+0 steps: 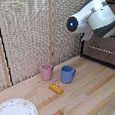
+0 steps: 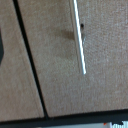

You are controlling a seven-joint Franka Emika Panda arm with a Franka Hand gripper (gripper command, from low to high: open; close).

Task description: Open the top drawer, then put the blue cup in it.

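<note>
The top drawer (image 2: pixel 60 65) is seen closed, its silver bar handle (image 2: pixel 79 37) close before the wrist camera. The blue cup (image 1: pixel 68 74) stands mid-worktop (image 1: pixel 92 93), just beside the pink cup (image 1: pixel 47 71). The jaws are open.

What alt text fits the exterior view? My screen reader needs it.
A white robot arm reaches toward a dark-brown dresser at the exterior view's right. On the wooden table sit a blue cup, pink cup, yellow block and plate.
</note>
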